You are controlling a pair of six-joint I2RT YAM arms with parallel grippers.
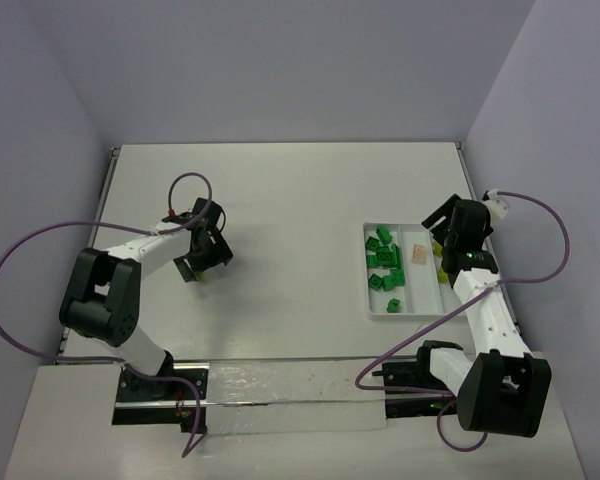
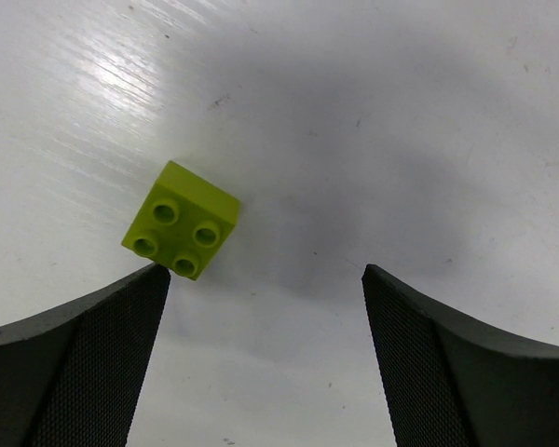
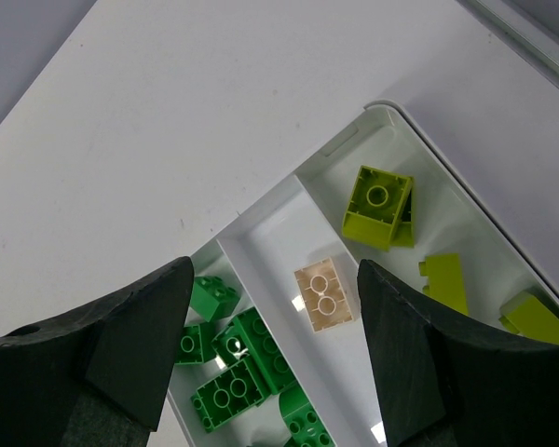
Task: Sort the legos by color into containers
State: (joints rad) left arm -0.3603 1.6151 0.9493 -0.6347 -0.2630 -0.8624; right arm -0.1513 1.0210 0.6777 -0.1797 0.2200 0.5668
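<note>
Broadly, the setting: two arms stood at the near edge of a white table (image 1: 300, 190), one working on each side.
Left arm: its forearm reached forward and inward from the elbow, with the wrist bent so the camera looked straight down at the table.
Left gripper (image 2: 261, 275): spread wide and empty, both fingers low over the table.
Loose lego (image 2: 182, 221): a yellow-green four-stud brick lay studs up on the table, turned at an angle, just beside the tip of the finger on the left of the wrist view and ahead of the gap rather than in it.
Right arm: stretched forward along the right edge of the table, wrist folded inward over the far end of the tray (image 1: 405, 314).
Right gripper (image 3: 275, 270): fingers wide apart with nothing between them, hanging above the tray's far end.
Left compartment: dark green legos (image 3: 233, 372) lay in a loose heap.
Middle compartment: one pale peach lego (image 3: 324, 293) lay alone, underside up.
Right compartment: yellow-green legos (image 3: 380, 205) lay here, one tilted at the far end, others spaced nearer.
Cables: a purple cable (image 1: 20, 260) looped off each arm.
</note>
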